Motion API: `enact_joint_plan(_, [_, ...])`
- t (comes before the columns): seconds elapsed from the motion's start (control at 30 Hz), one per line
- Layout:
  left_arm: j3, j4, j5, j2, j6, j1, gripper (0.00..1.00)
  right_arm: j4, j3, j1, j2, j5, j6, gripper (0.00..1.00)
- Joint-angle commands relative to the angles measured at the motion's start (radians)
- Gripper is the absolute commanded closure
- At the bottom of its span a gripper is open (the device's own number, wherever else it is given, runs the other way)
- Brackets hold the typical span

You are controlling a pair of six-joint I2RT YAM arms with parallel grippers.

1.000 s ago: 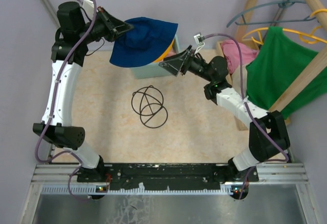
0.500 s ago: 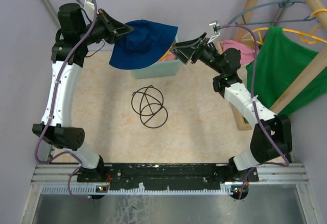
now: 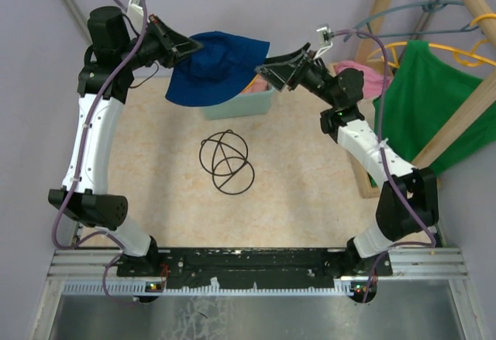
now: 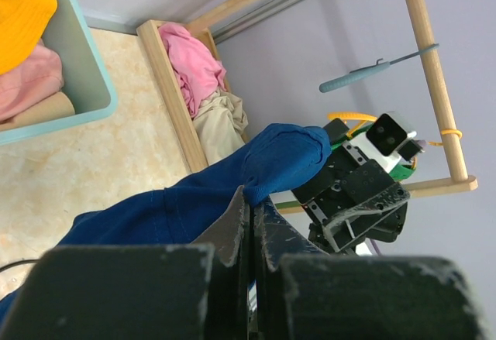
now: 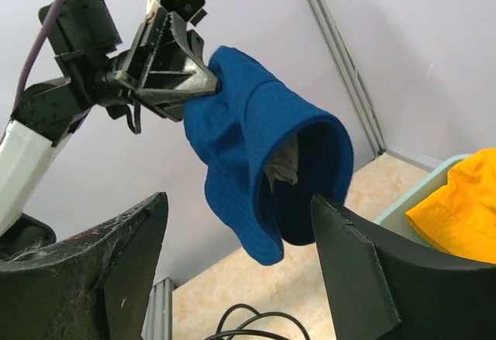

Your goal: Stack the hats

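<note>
- The left fingers (image 3: 188, 46), raised to the left of the teal bin (image 3: 242, 106), are pressed together on the crown of the navy blue hat (image 3: 221, 63); the left wrist view shows the blue fabric pinched between them.
- The navy blue hat hangs in the air from that grip, held clear above the bin and covering its left and rear parts in the overhead view. In the right wrist view the brim droops and the hollow of the crown faces the right arm.
- The teal bin stands at the far side of the counter (image 3: 163, 200). Inside it lies the yellow-orange hat (image 4: 19, 15), with the pink hat (image 4: 27, 77) beside it and a strip of beige fabric (image 4: 39, 111) against the bin wall, most likely the beige hat.
- A black cable loop (image 3: 226, 162) lies on the counter on the near side of the bin, apart from it.
- The right fingers (image 3: 275, 75) hover just right of the bin's right rear corner, spread wide apart and holding nothing. They point at the hanging hat and stop short of its brim.
- Right of the bin, a wooden tray (image 4: 167, 84) holds a pink cloth (image 4: 194, 57) and a pale cloth (image 4: 221, 123).
- Farthest right of the bin, a green shirt (image 3: 430, 108) hangs on a wooden rack (image 3: 465, 115).
</note>
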Motion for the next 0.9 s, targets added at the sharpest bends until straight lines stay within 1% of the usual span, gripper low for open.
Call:
enact_joint_plan(0.0, [-0.004, 0.047, 0.019, -0.029, -0.020, -0.002, 1.00, 0.071, 0.048, 0.002, 0.032, -0.017, 0.039, 0.26])
enact_joint_plan(0.13, [-0.005, 0.056, 0.015, -0.024, -0.023, -0.003, 1.00, 0.086, 0.059, 0.023, 0.052, -0.018, 0.057, 0.29])
enact_joint_plan(0.33, [-0.008, 0.081, 0.018, -0.010, -0.033, -0.003, 1.00, 0.070, 0.078, 0.094, 0.072, -0.003, 0.051, 0.31])
enact_joint_plan(0.77, [-0.045, 0.141, 0.000, 0.002, -0.033, -0.001, 1.00, 0.066, 0.028, 0.183, 0.083, 0.028, 0.070, 0.38])
enact_joint_plan(0.8, [-0.047, 0.149, 0.002, 0.003, -0.036, -0.001, 1.00, 0.064, 0.028, 0.190, 0.084, 0.032, 0.069, 0.40])
enact_joint_plan(0.83, [-0.047, 0.154, 0.001, 0.005, -0.036, -0.001, 1.00, 0.058, 0.028, 0.196, 0.085, 0.039, 0.067, 0.44])
enact_joint_plan(0.87, [-0.046, 0.157, 0.002, 0.005, -0.034, 0.000, 1.00, 0.048, 0.029, 0.202, 0.085, 0.044, 0.066, 0.52])
